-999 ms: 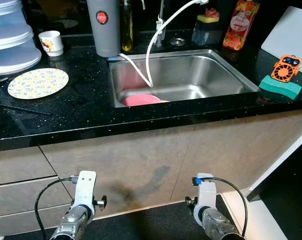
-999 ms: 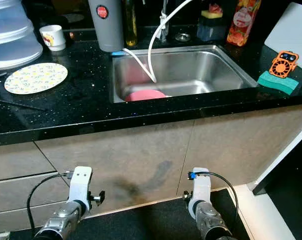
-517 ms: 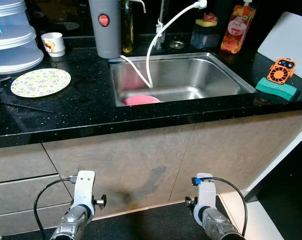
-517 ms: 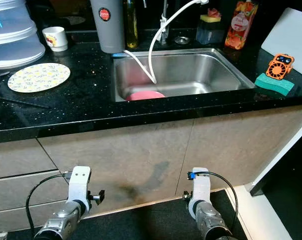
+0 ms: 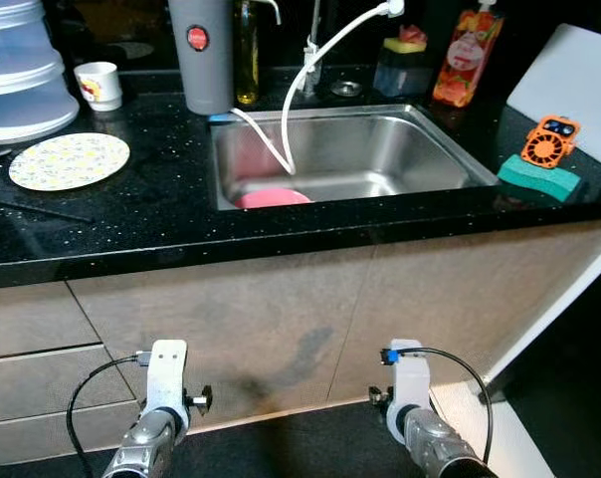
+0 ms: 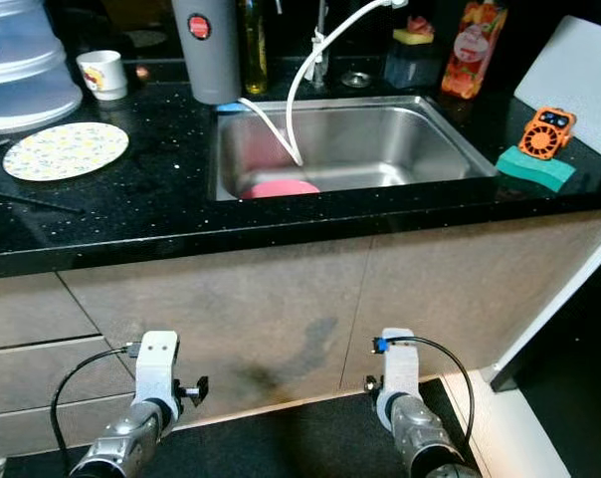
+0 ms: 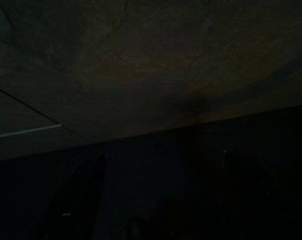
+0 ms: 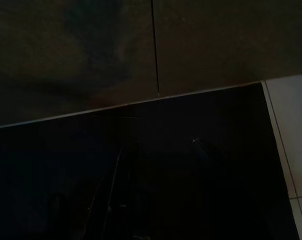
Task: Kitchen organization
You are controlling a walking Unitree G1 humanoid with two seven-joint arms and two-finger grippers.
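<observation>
Below the counter [image 5: 181, 219], both arms hang idle (wrists lowered).

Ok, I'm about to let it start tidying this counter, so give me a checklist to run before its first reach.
1. Both arms down below the counter, away from the dishes: ok.
2. Left claw open, holding nothing: ok, fingers apart in the dark wrist view.
3. Right claw state: ok, open and empty.
4. Plate flat on the counter, unobstructed: ok.
5. Sink free of tangles: not ok, white hose hangs into it above a pink dish.
6. Sponge free to lift: not ok, orange fan rests on it.
</observation>
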